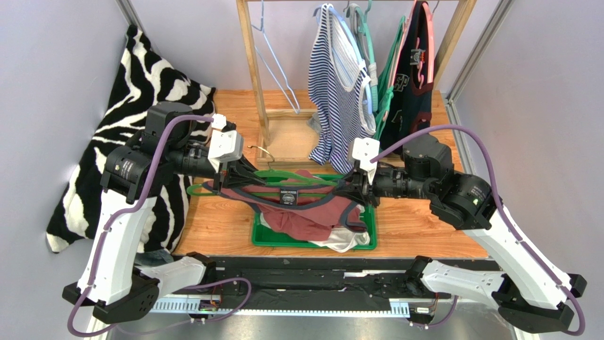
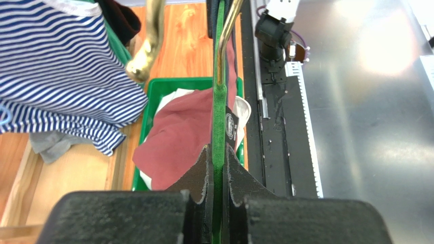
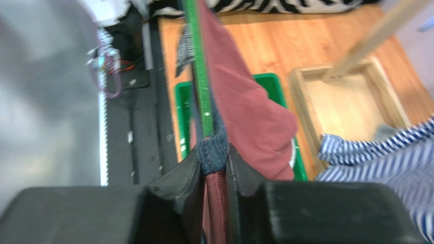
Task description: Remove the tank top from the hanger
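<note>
A maroon tank top (image 1: 305,212) with dark blue trim hangs on a green hanger (image 1: 276,175) held in the air over a green bin (image 1: 266,237). My left gripper (image 1: 232,178) is shut on the hanger's left arm; in the left wrist view the green bar (image 2: 219,117) runs between my fingers (image 2: 201,173). My right gripper (image 1: 352,190) is shut on the tank top's right shoulder strap; in the right wrist view the blue trim and maroon cloth (image 3: 212,152) are pinched between my fingers, beside the hanger (image 3: 198,76). The garment's lower part droops into the bin.
A wooden rack (image 1: 253,64) at the back holds a blue-striped top (image 1: 339,85), a dark green garment (image 1: 407,78) and an empty blue hanger (image 1: 276,71). A zebra-print cloth (image 1: 142,106) lies at the left. White cloth (image 1: 347,242) lies in the bin.
</note>
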`<state>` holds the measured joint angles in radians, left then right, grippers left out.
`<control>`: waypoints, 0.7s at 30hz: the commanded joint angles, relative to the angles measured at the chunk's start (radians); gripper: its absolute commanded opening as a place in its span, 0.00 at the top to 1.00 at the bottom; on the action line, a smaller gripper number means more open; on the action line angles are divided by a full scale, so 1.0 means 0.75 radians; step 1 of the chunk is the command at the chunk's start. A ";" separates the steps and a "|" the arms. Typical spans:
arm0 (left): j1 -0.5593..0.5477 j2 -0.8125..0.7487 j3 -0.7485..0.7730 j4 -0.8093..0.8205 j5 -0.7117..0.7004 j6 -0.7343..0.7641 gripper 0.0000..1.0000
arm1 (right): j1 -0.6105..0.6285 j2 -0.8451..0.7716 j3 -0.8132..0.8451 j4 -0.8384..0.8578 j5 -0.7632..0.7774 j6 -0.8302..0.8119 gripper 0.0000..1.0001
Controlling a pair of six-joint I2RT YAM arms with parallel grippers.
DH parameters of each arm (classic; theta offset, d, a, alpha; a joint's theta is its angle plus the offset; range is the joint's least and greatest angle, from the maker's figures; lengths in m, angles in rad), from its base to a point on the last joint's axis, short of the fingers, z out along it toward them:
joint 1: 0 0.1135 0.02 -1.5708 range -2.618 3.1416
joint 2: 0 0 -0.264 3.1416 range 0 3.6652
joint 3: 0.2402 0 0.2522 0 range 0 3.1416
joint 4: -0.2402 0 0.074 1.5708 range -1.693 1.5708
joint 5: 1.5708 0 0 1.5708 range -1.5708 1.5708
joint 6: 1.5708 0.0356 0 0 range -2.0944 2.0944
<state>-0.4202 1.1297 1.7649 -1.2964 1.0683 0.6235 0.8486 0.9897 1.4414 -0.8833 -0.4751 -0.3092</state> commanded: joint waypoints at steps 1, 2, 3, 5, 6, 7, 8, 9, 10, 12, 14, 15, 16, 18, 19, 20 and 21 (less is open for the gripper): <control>-0.012 -0.040 0.019 0.158 -0.074 -0.172 1.00 | -0.009 -0.070 -0.063 0.245 0.349 0.081 0.71; -0.012 -0.042 0.011 0.223 -0.147 -0.246 1.00 | -0.009 -0.078 -0.077 0.263 0.412 0.103 0.48; -0.012 -0.048 0.003 0.252 -0.187 -0.277 1.00 | -0.007 -0.090 -0.079 0.276 0.546 0.112 0.41; -0.012 -0.058 -0.009 0.297 -0.285 -0.318 1.00 | -0.009 -0.127 -0.087 0.302 0.633 0.128 0.33; -0.012 -0.060 -0.009 0.301 -0.299 -0.322 1.00 | -0.009 -0.143 -0.095 0.314 0.749 0.136 0.32; -0.012 -0.062 -0.005 0.307 -0.322 -0.330 1.00 | -0.009 -0.164 -0.106 0.351 0.776 0.148 0.31; -0.012 -0.062 -0.003 0.311 -0.328 -0.342 1.00 | -0.009 -0.215 -0.118 0.370 0.801 0.159 0.30; -0.012 -0.060 -0.003 0.315 -0.334 -0.351 1.00 | -0.009 -0.239 -0.148 0.388 0.821 0.183 0.30; -0.012 -0.058 0.003 0.319 -0.346 -0.361 1.00 | -0.007 -0.268 -0.161 0.415 0.824 0.195 0.28; -0.012 -0.058 0.005 0.325 -0.345 -0.365 1.00 | -0.009 -0.336 -0.201 0.433 0.816 0.250 0.28; -0.012 -0.058 0.011 0.326 -0.336 -0.369 1.00 | -0.009 -0.393 -0.245 0.448 0.769 0.291 0.28; -0.012 -0.058 0.013 0.328 -0.332 -0.373 1.00 | -0.009 -0.411 -0.269 0.454 0.720 0.316 0.28; -0.012 -0.058 0.019 0.328 -0.320 -0.373 1.00 | -0.009 -0.424 -0.324 0.462 0.695 0.363 0.28; -0.012 -0.052 0.023 0.326 -0.318 -0.375 1.00 | -0.009 -0.454 -0.390 0.484 0.654 0.449 0.27; -0.012 -0.052 0.030 0.328 -0.318 -0.377 1.00 | -0.009 -0.454 -0.453 0.527 0.595 0.536 0.25; -0.012 -0.050 0.030 0.326 -0.316 -0.379 1.00 | -0.009 -0.457 -0.494 0.562 0.554 0.571 0.25; -0.012 -0.046 0.034 0.326 -0.312 -0.379 1.00 | -0.009 -0.450 -0.529 0.601 0.481 0.614 0.25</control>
<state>-0.4259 1.1004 1.7569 -1.1091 0.8173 0.3645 0.8429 0.6289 1.1545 -0.5365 0.0257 -0.0277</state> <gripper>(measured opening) 0.042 0.745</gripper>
